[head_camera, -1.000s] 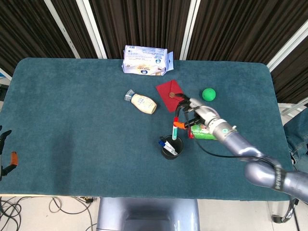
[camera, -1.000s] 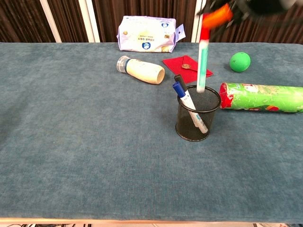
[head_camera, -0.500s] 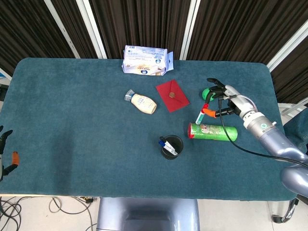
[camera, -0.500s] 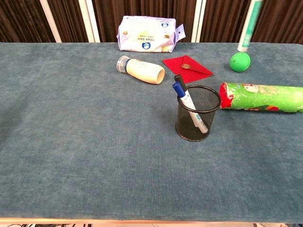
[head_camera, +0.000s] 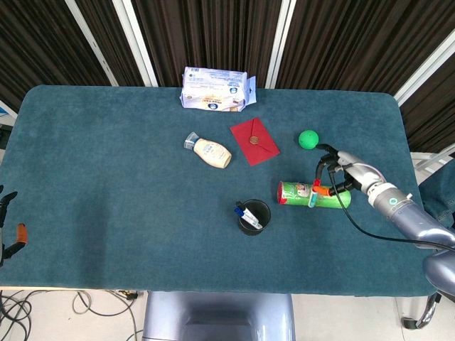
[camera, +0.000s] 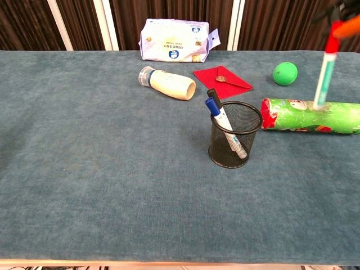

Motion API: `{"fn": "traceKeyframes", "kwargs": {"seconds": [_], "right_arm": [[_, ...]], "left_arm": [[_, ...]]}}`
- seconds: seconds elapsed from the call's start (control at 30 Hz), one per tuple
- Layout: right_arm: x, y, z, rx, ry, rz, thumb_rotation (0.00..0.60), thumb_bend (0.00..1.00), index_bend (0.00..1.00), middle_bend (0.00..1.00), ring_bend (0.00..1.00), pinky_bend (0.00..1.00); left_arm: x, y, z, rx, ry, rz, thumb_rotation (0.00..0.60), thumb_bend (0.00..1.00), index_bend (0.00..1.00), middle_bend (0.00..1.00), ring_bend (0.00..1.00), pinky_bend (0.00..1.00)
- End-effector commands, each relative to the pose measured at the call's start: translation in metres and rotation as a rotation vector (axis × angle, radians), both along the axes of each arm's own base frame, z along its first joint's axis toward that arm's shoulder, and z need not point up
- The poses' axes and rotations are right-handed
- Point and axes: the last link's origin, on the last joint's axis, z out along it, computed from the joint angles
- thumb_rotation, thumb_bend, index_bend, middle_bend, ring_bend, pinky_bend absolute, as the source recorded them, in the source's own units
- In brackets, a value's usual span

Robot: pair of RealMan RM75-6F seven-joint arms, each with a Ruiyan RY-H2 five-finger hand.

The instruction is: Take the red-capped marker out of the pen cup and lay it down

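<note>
My right hand (head_camera: 346, 175) pinches the red-capped marker (head_camera: 313, 194) near its cap and holds it almost upright, clear of the table. In the head view the marker hangs over the green tube can (head_camera: 313, 194). In the chest view the marker (camera: 323, 72) hangs from the top right corner, its lower tip at the can's (camera: 312, 116) upper edge, and only the fingertips (camera: 347, 27) show. The black mesh pen cup (head_camera: 254, 217) (camera: 234, 136) stands left of the can and holds a blue marker (camera: 218, 115) and a black one (camera: 214, 96). My left hand (head_camera: 7, 226) sits at the table's left edge, fingers apart and holding nothing.
A green ball (head_camera: 307, 138) lies behind the can and a red envelope (head_camera: 254, 141) behind the cup. A cream bottle (head_camera: 208, 151) lies on its side mid-table, with a tissue packet (head_camera: 215, 89) at the far edge. The teal cloth (head_camera: 106, 177) covers the table.
The right hand lifted the red-capped marker out of the cup, carried it right past the green ball, then brought it down and nearer, over the green can.
</note>
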Motion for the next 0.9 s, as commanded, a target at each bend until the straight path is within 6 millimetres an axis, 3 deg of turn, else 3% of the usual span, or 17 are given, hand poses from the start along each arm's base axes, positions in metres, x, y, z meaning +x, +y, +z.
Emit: {"fn": "traceKeyframes", "kwargs": {"seconds": [0.03, 0.43, 0.77, 0.9], "right_arm": [[-0.013, 0.011, -0.007, 0.057, 0.062, -0.011, 0.6, 0.5, 0.7, 0.06, 0.15, 0.23], [-0.051, 0.015, -0.015, 0.074, 0.127, -0.065, 0.6, 0.48, 0.7, 0.06, 0.15, 0.23], [-0.053, 0.02, -0.042, 0.126, 0.12, -0.031, 0.6, 0.41, 0.7, 0.04, 0.14, 0.23], [-0.047, 0.023, -0.055, 0.181, 0.136, -0.01, 0.6, 0.32, 0.52, 0.01, 0.11, 0.23]], "left_arm": [[0.0, 0.0, 0.0, 0.0, 0.001, -0.001, 0.6, 0.53, 0.12, 0.0, 0.05, 0.06], [0.0, 0.0, 0.0, 0.002, 0.0, 0.0, 0.6, 0.53, 0.12, 0.0, 0.05, 0.06], [0.001, 0.0, -0.001, -0.001, 0.002, -0.001, 0.6, 0.53, 0.12, 0.0, 0.05, 0.06], [0.0, 0.0, 0.0, 0.0, 0.001, 0.001, 0.6, 0.53, 0.12, 0.0, 0.05, 0.06]]}}
